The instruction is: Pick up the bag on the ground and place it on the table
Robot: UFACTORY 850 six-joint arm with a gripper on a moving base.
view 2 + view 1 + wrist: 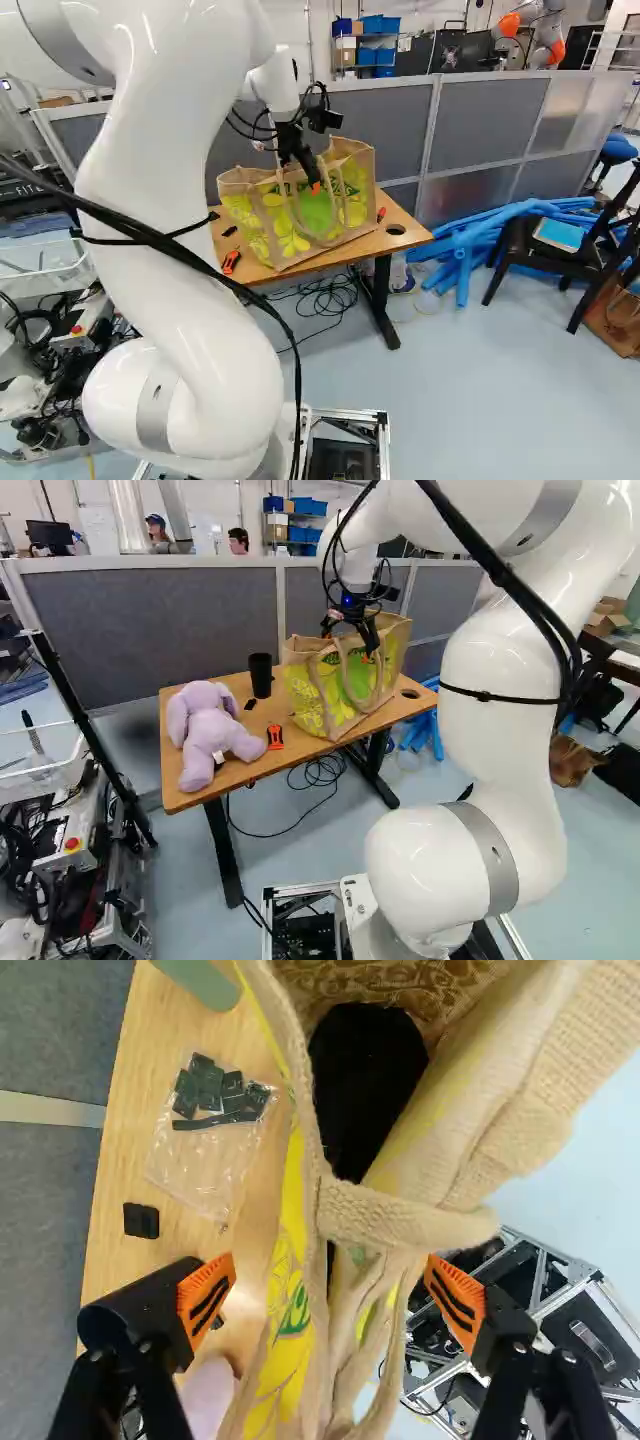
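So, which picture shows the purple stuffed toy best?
The left base view: it shows the whole purple toy. The wrist view catches only a small part; in the right base view the arm hides it.

Bright light puts glare on the arm (505,750).

A soft light-purple toy animal with floppy ears (210,730) lies near a tall, round black cup (261,674). A small orange and black tool (275,737) is just beside the toy. A see-through plastic baggie (200,1165) has flat dark bits in it, and a little black square (141,1221) sits near it. Long, round blue tubes (463,262) lie in a pile near a black chair (525,256) with a flat light-blue thing (557,234) on its seat.
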